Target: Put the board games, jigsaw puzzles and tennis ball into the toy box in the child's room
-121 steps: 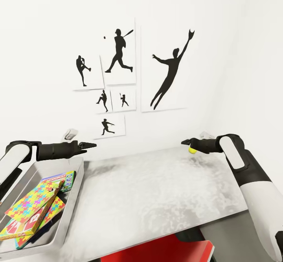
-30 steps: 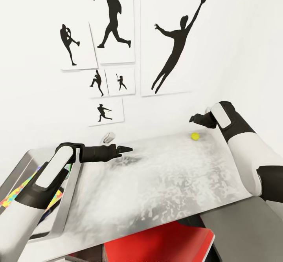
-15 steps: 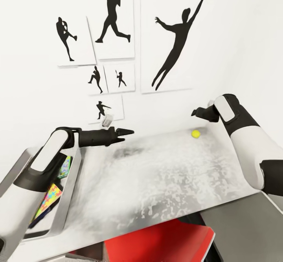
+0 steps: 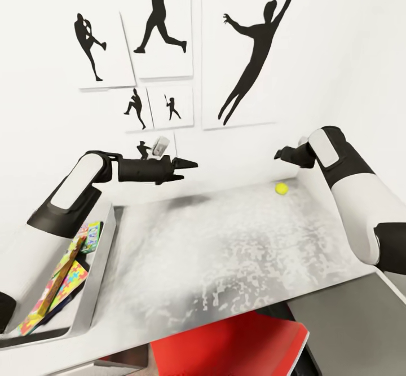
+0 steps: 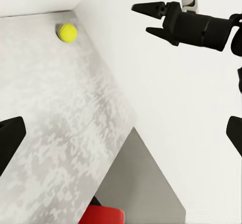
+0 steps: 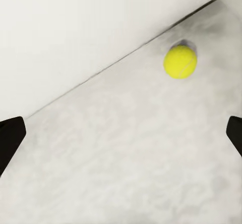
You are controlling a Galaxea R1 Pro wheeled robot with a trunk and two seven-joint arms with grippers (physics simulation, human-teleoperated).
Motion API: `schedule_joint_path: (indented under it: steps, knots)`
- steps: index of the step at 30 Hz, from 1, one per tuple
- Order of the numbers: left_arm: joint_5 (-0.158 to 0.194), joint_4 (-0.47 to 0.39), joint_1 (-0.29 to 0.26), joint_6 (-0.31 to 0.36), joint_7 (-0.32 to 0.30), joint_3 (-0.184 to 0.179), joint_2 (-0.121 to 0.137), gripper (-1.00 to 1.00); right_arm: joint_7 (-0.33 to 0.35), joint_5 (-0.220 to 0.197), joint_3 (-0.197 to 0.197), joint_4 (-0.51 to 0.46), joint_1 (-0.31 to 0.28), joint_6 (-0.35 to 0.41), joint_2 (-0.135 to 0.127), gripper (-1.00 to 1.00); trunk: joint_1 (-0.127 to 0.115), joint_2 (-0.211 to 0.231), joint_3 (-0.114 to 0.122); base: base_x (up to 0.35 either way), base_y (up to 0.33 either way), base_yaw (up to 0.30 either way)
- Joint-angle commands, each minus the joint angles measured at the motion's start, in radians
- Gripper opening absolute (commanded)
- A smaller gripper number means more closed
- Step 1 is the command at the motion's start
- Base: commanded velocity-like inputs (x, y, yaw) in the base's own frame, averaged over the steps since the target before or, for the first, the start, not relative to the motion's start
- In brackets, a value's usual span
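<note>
The yellow tennis ball (image 4: pixel 281 188) rests on the grey mottled table (image 4: pixel 225 252), near its back right corner by the wall. My right gripper (image 4: pixel 279 153) hovers open just above and left of the ball; in the right wrist view the ball (image 6: pixel 180 61) lies ahead, with nothing between the fingers. Above the table's back left part, my left gripper (image 4: pixel 192 164) is open and empty. Its wrist view looks across the table to the ball (image 5: pixel 67 32) and the right gripper (image 5: pixel 143 18). The grey toy box (image 4: pixel 96 286) at the left holds multicoloured jigsaw puzzles (image 4: pixel 67 277) and a flat box (image 4: pixel 91 235).
Black silhouette posters (image 4: pixel 248 54) hang on the white wall behind the table. A red chair (image 4: pixel 225 348) is tucked under the table's front edge. A grey surface (image 4: pixel 349 319) lies at the lower right. The wall corner closes in the table's back and right sides.
The camera has moved closer, shifting the posters upward. My left arm has risen off the table's level. The right gripper stays above the ball, which has not moved.
</note>
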Motion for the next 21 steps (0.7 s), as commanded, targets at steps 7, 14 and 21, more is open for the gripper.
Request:
schedule_joint_path:
  steps: [7,14,21]
  knots:
    - [0.081,0.049,-0.072,0.0,0.011,-0.05,-0.002,1.0,-0.008,-0.011,0.007,-0.001,-0.033,0.016,0.002,1.0,0.001,-0.002,-0.013,0.0,0.0,0.0]
    - [0.101,0.096,-0.121,0.0,0.011,-0.089,-0.027,1.0,-0.008,-0.012,0.007,0.005,-0.058,0.025,0.006,1.0,0.001,-0.002,-0.025,0.0,0.0,0.0]
    - [0.106,0.124,-0.143,0.0,0.011,-0.1,-0.056,1.0,-0.008,-0.011,0.007,0.041,-0.086,0.022,0.006,1.0,0.001,-0.002,-0.036,0.0,0.0,0.0]
